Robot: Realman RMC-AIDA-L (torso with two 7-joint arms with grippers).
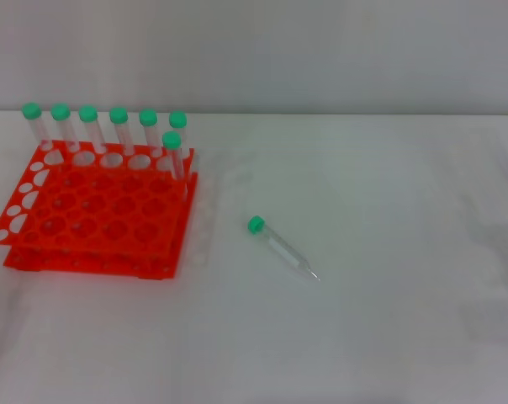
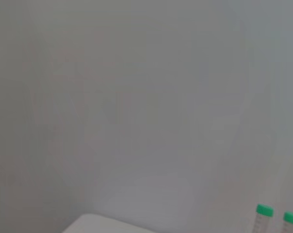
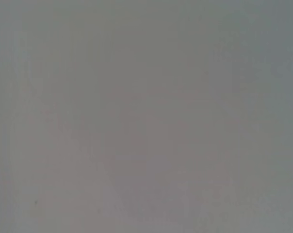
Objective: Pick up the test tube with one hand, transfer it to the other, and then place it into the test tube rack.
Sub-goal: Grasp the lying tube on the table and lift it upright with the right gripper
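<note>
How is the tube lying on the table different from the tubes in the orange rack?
The loose test tube lies on its side on the white table, alone; the racked tubes stand upright in the test tube rack. The loose one shows its pointed tip; the racked ones hide theirs. All are clear with green caps. Neither gripper is in view.

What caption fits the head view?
Green-capped test tube lying on the table beside the orange test tube rack; no hand visible.

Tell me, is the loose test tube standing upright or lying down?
Lying down. The test tube rests flat on the white table, green cap toward the rack, pointed tip away.
</note>
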